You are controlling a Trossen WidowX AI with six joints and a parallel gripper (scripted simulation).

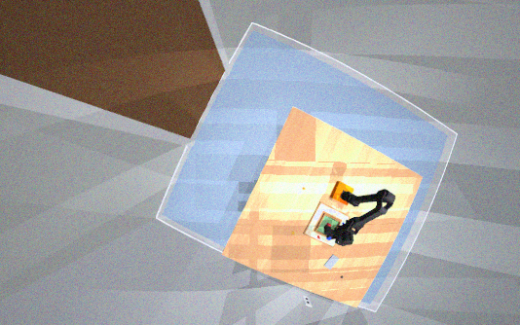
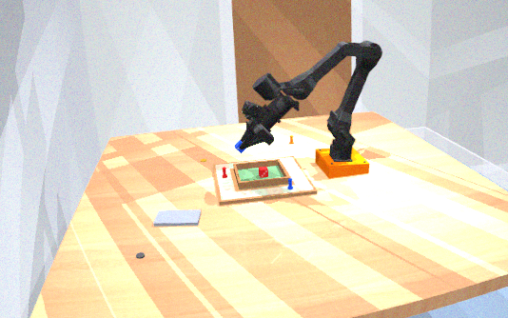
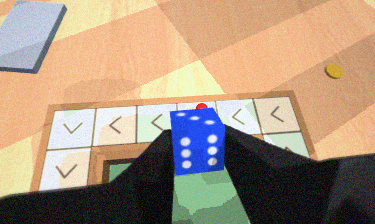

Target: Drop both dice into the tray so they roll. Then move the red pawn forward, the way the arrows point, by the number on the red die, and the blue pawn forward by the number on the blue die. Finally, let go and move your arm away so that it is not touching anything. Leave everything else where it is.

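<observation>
My gripper [image 2: 244, 143] [image 3: 194, 134] is shut on the blue die [image 2: 238, 145] [image 3: 197, 145] and holds it in the air above the board's red-pawn side. The die's upper face shows three pips, the face toward the wrist camera six. The red die [image 2: 263, 171] [image 1: 328, 225] lies in the green-floored tray [image 2: 264, 183], at the board's middle. The white board [image 2: 301, 167] has arrow squares around the tray. The red pawn [image 2: 224, 172] [image 1: 318, 237] stands on it; its red top shows behind the die in the wrist view. The blue pawn [image 2: 290, 184] stands near the opposite corner.
A grey-blue slab [image 1: 331, 262] [image 2: 177, 218] [image 3: 28, 37] and a dark disc [image 1: 342, 276] [image 2: 140, 255] lie off the board. A yellow disc [image 2: 204, 160] [image 3: 334, 71] and a small orange piece [image 2: 291, 139] [image 1: 304, 188] are behind it. The arm's orange base [image 2: 348, 168] is beside the board.
</observation>
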